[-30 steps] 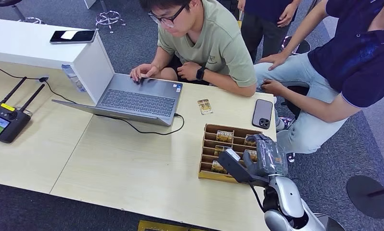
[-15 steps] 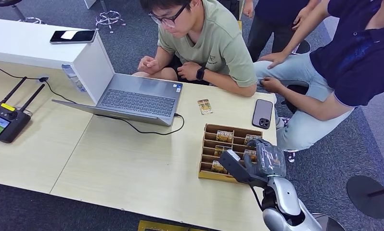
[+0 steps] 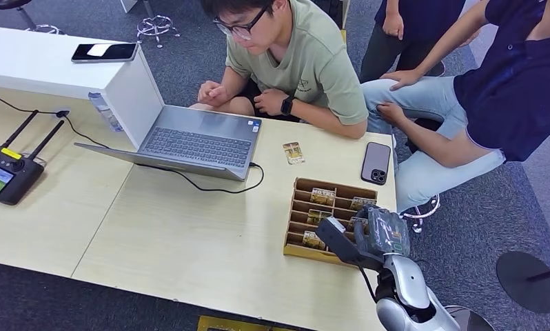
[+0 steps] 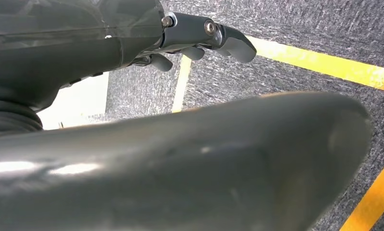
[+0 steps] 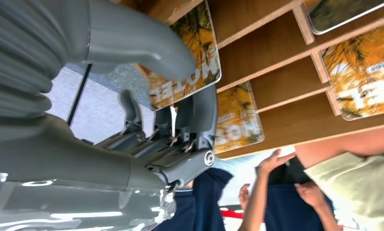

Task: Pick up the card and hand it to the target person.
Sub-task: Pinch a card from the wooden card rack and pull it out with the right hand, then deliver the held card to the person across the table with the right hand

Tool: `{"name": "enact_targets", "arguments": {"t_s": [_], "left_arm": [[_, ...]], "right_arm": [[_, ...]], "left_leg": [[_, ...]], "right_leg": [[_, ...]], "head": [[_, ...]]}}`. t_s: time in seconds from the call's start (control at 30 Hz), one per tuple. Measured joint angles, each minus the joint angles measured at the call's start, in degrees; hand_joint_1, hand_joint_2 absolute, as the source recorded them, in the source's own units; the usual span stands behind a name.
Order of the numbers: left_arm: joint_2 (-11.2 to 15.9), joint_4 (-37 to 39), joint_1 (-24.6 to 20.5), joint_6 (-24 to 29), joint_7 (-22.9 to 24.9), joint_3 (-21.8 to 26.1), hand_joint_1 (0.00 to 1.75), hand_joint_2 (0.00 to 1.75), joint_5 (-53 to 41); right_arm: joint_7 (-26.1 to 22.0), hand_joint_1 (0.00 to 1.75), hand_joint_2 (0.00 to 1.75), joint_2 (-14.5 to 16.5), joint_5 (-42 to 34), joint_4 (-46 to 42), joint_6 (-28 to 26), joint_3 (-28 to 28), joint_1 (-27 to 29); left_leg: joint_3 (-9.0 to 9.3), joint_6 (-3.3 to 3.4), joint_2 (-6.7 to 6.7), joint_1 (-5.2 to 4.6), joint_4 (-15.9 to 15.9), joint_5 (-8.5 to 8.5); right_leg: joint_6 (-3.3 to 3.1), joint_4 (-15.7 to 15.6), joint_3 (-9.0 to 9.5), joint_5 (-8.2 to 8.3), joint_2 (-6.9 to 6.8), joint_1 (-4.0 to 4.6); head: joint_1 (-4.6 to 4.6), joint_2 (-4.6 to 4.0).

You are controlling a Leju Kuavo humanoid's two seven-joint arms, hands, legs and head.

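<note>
You see the light wooden table [image 3: 189,234] stretching ahead and to the left of the right hand [image 3: 377,231], and the person in the pale green T-shirt [image 3: 307,62] sits at its far edge, well apart from the hand. Directly under the hand lies the brown cardboard tray with slotted rows [image 3: 301,207], holding several cards. The thumb and fingers [image 5: 199,113] pinch one orange printed hotel card [image 5: 187,57], while the left hand [image 4: 199,41] hangs with nothing in it, fingers loosely curled.

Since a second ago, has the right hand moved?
Yes. The right hand slid slightly back along the card tray, toward its near edge.
</note>
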Motion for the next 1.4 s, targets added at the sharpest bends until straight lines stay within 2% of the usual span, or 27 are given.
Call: {"name": "enact_targets", "arguments": {"t_s": [0.73,0.83,0.97,1.07,1.23,1.4], "left_arm": [[0.0,0.0,0.0,-0.1,0.0,0.0,0.0,1.75,0.0],[0.0,0.0,0.0,-0.3,0.0,0.0,0.0,1.75,-0.1],[0.0,0.0,0.0,-1.0,-0.2,0.0,0.0,1.75,-0.4],[0.0,0.0,0.0,-1.4,-0.2,0.0,0.0,1.75,-0.9],[0.0,0.0,-0.1,-2.0,0.1,-0.3,0.0,1.75,-2.6],[0.0,0.0,-0.4,-2.4,0.7,-1.3,0.0,1.75,-4.6]], "right_arm": [[-0.9,1.75,1.75,0.4,-2.3,-0.6,-0.6,0.0,-0.4],[-2.0,1.75,1.75,0.8,-5.3,-1.4,-1.2,-0.1,-1.1],[-4.8,1.75,1.75,2.3,-15.0,-3.4,-3.0,-0.1,-4.7],[-5.9,1.75,1.75,3.5,-19.4,-3.8,-4.0,0.0,-7.4],[-8.0,1.75,1.75,6.1,-24.1,-1.5,-5.2,0.2,-12.3],[-12.3,1.75,1.75,10.0,-24.4,7.6,-7.8,0.5,-18.2]], "left_leg": [[0.0,0.0,0.0,0.0,0.0,0.0],[0.01,0.0,0.0,0.0,0.0,0.0],[0.01,-0.01,0.01,0.0,0.0,0.04],[0.0,-0.01,0.01,0.0,0.0,0.05],[-0.04,-0.01,0.0,0.0,0.0,0.05],[-0.06,-0.02,-0.04,0.01,0.0,0.06]], "right_leg": [[0.0,0.0,-0.01,0.0,0.01,0.0],[0.0,0.0,0.0,0.0,0.02,0.0],[0.0,0.0,0.01,0.0,0.01,0.0],[0.0,0.0,0.02,0.01,0.0,0.0],[0.0,0.0,0.0,0.01,-0.01,0.0],[0.0,0.0,0.0,0.01,-0.05,0.0]], "head": [[-0.01,0.0],[-0.01,0.0],[0.0,0.0],[0.0,0.0],[0.0,0.0],[0.0,0.0]]}}
